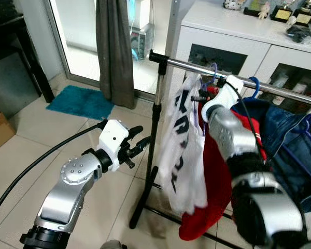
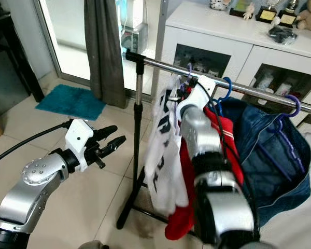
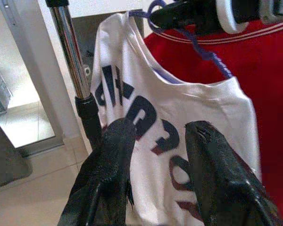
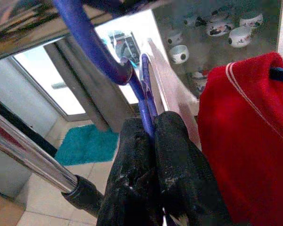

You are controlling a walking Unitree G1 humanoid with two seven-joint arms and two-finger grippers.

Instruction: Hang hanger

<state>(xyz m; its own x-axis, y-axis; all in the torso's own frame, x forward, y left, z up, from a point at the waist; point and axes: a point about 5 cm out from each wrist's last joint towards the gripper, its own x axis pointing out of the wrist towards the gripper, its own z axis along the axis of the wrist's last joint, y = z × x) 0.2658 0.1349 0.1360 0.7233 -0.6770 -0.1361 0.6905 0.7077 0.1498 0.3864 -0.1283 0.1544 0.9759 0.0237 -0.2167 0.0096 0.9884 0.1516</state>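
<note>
I stand on a pale tiled floor in a room with a glass door, a grey curtain and a small teal mat. Behind the clothes rack is a white cabinet with small trophies and toys on top.

The rack has a shiny silver rail held up by a silver and black pole. Clothes hang from the rail: a white shirt, a red top and a blue denim piece.

The hanger is thin and purple-blue, with a curved hook at the top. It sits inside the neck of the white shirt. Its hook is up at the silver rail, near the end with the pole. I cannot tell if the hook rests on the rail.

The white shirt has big dark blue letters with red edges down its front. The cloth is folded, so I cannot read the word.

My right tool is up by the rail, and its two black fingers are squeezed tight on the thin wire of the hanger, just under the hook.

My left tool is lower, out in the air near the pole, pointing at the white shirt. Its fingers are spread apart and hold nothing.
</note>
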